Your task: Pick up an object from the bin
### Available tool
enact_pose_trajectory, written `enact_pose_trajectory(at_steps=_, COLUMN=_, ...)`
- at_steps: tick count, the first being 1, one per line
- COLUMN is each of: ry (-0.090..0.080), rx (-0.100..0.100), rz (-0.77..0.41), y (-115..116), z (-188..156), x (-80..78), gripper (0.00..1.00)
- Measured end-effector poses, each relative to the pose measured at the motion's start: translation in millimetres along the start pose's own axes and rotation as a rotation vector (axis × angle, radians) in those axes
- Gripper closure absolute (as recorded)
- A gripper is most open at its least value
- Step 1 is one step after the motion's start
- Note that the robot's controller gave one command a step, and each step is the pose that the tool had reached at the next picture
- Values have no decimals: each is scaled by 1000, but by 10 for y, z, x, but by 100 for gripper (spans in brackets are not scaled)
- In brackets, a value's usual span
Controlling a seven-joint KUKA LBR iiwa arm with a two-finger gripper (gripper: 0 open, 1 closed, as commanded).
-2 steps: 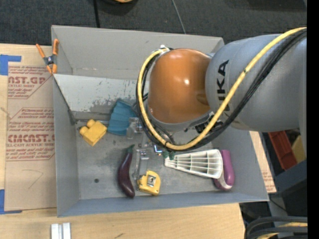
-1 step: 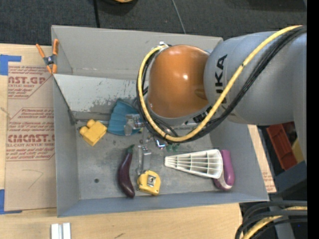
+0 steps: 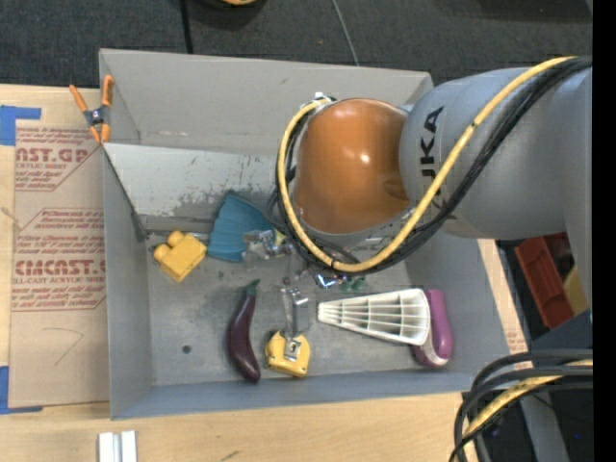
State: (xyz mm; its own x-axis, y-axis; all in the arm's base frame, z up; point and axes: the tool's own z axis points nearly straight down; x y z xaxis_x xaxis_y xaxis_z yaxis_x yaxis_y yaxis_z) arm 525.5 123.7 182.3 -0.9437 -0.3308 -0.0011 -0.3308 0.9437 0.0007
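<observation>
1. A grey metal bin (image 3: 173, 171) stands on a light wooden surface. Its far wall slopes inward, and a handful of loose things lie spread over its scuffed bottom.
2. The grey arm (image 3: 500, 152) comes in from the right, with a rounded orange cover (image 3: 351, 166) at its wrist and yellow-and-black cables (image 3: 286, 176) looped around that cover.
3. The gripper (image 3: 292, 314) hangs below the cover, its metal end pointing toward the bin's near wall. I cannot tell whether it is open or closed, and nothing can be seen held in it.
4. Just right of the gripper lies a white ribbed fan-shaped piece (image 3: 380, 318) with a purple handle (image 3: 438, 333) at its far end.
5. Up and to the left of the gripper, a teal wedge-shaped piece (image 3: 234, 229) rests by the sloping wall.
6. A dark purple toy aubergine (image 3: 243, 335) with a green stem lies just left of the gripper.
7. Farther left, well apart, sits a yellow block (image 3: 180, 255).
8. At the gripper's very tip, by the near wall, lies a small yellow thing (image 3: 287, 354) with a rounded body and a dark patch. I cannot tell whether they touch.
</observation>
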Motion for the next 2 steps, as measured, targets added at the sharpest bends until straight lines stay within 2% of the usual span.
enact_pose_trajectory(at_steps=1, ry=-1, rx=-1, rz=100, y=-10, z=162, x=-42, gripper=0)
enact_pose_trajectory(at_steps=2, ry=-6, rx=0, rz=-78, y=-228, z=477, x=-278, gripper=0)
